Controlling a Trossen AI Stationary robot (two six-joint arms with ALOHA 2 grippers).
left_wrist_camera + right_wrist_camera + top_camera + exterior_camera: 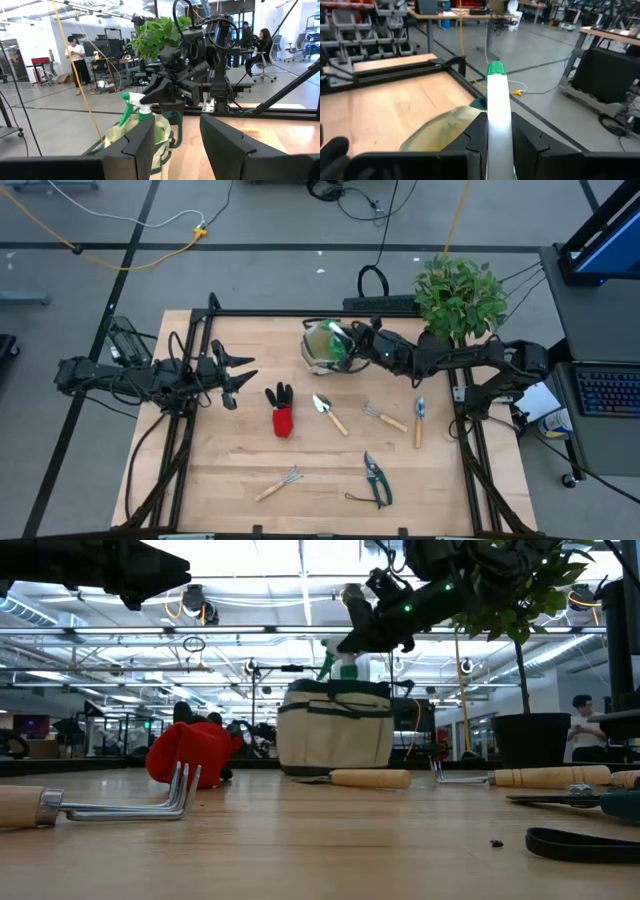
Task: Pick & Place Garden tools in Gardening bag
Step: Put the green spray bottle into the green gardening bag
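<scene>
The right hand (352, 345) reaches over the bag (322, 348) at the far middle of the table (230, 470) and is clamped on the spray bottle (498, 107), whose white-and-green head sticks up between its two fingers (476, 132). In the low view the bottle (343, 662) hangs at the bag's (334, 728) open top, its lower part hidden behind the rim, so I cannot tell whether it touches the bottom. The left wrist view shows the bottle's nozzle (131, 100) above the tan cloth of the bag (125, 135), with the right hand (162, 90) gripping it from the side. The left hand (238, 376) hovers at the left side of the table with nothing between its fingers (137, 145), which stand partly apart. The gloves (282, 410) lie in the middle of the table, just beside a trowel (329, 413). To the right of that trowel lie a fork (384, 417) and a second trowel (419, 420), close beside each other. Near the front edge lie a rake (279, 483) and the shears (376, 478). A potted plant (458, 295) stands at the far right corner, near the right arm. In the room beyond, a person (77, 57) stands and others sit at desks.
</scene>
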